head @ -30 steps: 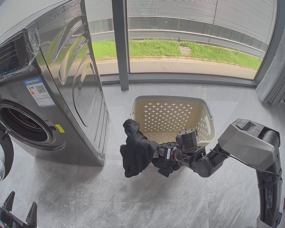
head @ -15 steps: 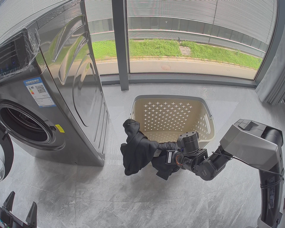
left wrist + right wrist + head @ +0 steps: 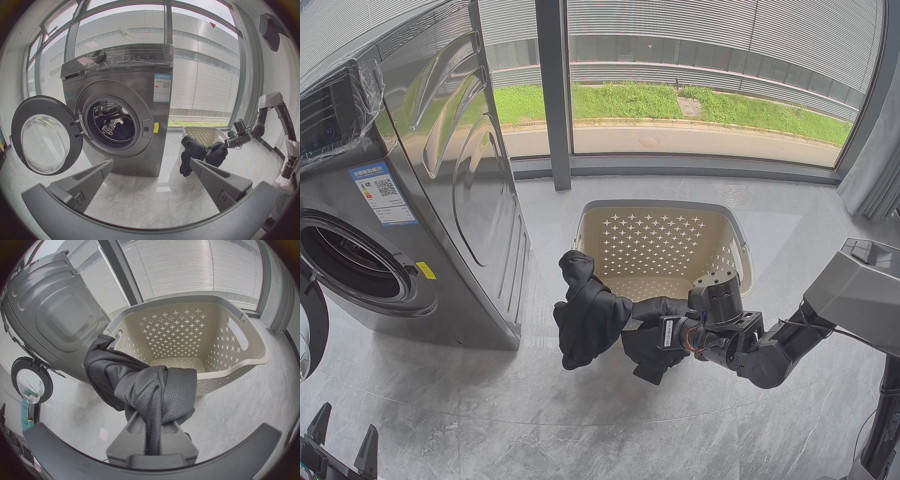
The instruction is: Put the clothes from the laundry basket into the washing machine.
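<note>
Over the near rim of the laundry basket [image 3: 662,205] a dark garment [image 3: 594,319] hangs in the air, clear of the floor [image 3: 550,425]. One bunched end rises against the basket's corner nearest the washing machine [image 3: 425,187]; whether it rests on the rim or is snagged there cannot be told. The right end effector [image 3: 152,433] is clamped on a twisted fold of the mesh cloth, its fingers pressed together around it. Because the hold is near one end, most of the fabric droops in a loose loop to the machine side. Holding it that high likely keeps the cloth from dragging on the floor on its way across.

The basket stands on the floor toward the window edge, and the pale bottom of it shows in the right wrist view, so this looks like one of the last pieces to go. The washing machine stands at the floor's left side, well apart from the garment. Its round door [image 3: 45,134] is swung fully open and the drum [image 3: 112,125] already has some cloth lying inside, leaving the opening free for loading.

The left end effector [image 3: 150,162] sits low near the floor's near-left corner with its fingers spread apart and nothing between them, facing the open drum and well clear of the path from basket to machine.
</note>
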Tool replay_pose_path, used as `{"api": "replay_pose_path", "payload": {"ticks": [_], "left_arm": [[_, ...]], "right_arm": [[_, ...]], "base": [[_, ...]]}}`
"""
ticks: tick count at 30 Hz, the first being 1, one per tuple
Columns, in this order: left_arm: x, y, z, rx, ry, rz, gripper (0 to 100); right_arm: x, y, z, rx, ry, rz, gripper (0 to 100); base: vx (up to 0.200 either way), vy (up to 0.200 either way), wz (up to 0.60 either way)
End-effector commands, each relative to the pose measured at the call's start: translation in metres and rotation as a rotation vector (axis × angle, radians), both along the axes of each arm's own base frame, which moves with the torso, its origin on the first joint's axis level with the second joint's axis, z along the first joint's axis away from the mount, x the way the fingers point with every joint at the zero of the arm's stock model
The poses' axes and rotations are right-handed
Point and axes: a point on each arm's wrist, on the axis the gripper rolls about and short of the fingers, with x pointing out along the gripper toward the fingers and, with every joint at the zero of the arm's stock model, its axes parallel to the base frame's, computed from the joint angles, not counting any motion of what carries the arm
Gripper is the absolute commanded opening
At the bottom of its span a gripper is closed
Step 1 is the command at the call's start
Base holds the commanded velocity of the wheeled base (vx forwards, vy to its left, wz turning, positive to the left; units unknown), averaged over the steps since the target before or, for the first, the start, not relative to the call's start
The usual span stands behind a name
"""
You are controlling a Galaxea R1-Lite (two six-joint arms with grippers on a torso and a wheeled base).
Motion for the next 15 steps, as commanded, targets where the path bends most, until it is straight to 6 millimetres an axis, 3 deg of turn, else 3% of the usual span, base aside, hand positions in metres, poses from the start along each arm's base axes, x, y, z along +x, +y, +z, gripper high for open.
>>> {"api": "replay_pose_path", "payload": {"ticks": [1,6,7,10,15], "left_arm": [[0.000,0.000,-0.005,-0.001,0.003,0.000,100],[0.000,0.000,-0.005,-0.001,0.003,0.000,100],[0.000,0.000,-0.005,-0.001,0.003,0.000,100],[0.000,0.000,-0.005,-0.001,0.003,0.000,100],[0.000,0.000,-0.005,-0.001,0.003,0.000,100]], "right_arm": [[-0.008,-0.004,0.031,0.045,-0.084,0.007,0],[-0.037,-0.019,0.074,0.072,-0.194,0.036,0],[-0.037,-0.019,0.074,0.072,-0.194,0.036,0],[-0.074,-0.027,0.111,0.136,-0.270,0.095,0],[-0.126,-0.042,0.149,0.233,-0.366,0.204,0]], "base": [[0.000,0.000,0.00],[0.000,0.000,0.00],[0.000,0.000,0.00],[0.000,0.000,0.00],[0.000,0.000,0.00]]}}
